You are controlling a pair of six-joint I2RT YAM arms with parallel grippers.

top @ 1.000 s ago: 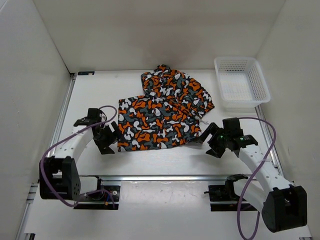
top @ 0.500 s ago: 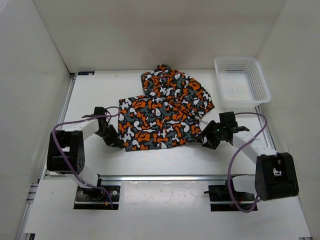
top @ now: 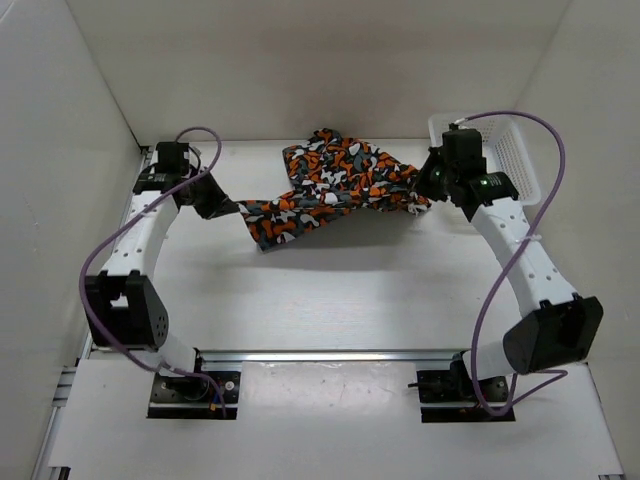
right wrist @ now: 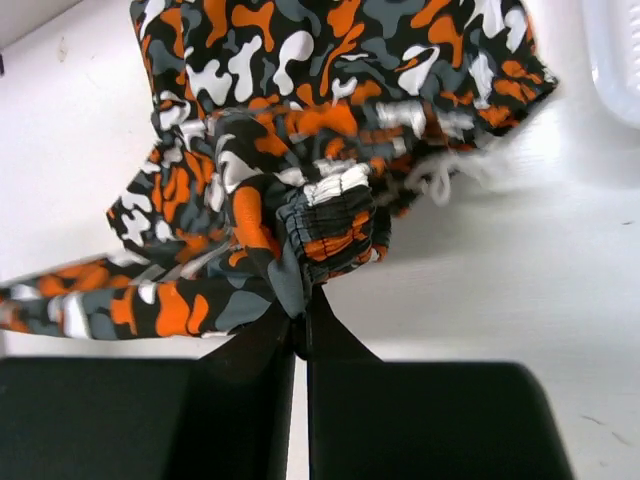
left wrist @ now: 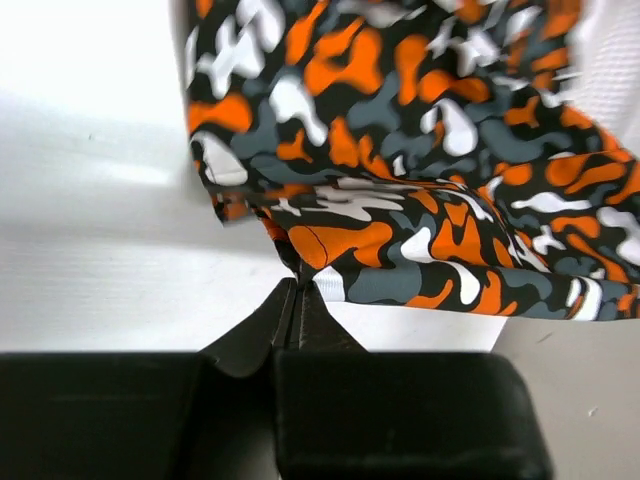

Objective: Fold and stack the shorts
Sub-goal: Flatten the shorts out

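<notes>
The shorts (top: pixel 325 190), printed in orange, white, black and grey blotches, hang stretched between both arms over the far half of the table. My left gripper (top: pixel 232 208) is shut on a hem corner of the shorts (left wrist: pixel 330 250) at the left end. My right gripper (top: pixel 424 186) is shut on the gathered waistband of the shorts (right wrist: pixel 335 230) at the right end. The far part of the fabric still rests bunched on the table near the back wall. A white drawstring (right wrist: pixel 450 180) dangles by the waistband.
A white mesh basket (top: pixel 500 150) stands at the back right corner, right behind my right gripper. White walls close in the table on the left, back and right. A metal rail (top: pixel 330 355) runs along the near edge by the arm bases.
Both grippers closed on the near corners of the shorts, then lifted and carried them away from the bases toward the back. The cloth went from lying flat to hanging stretched.
</notes>
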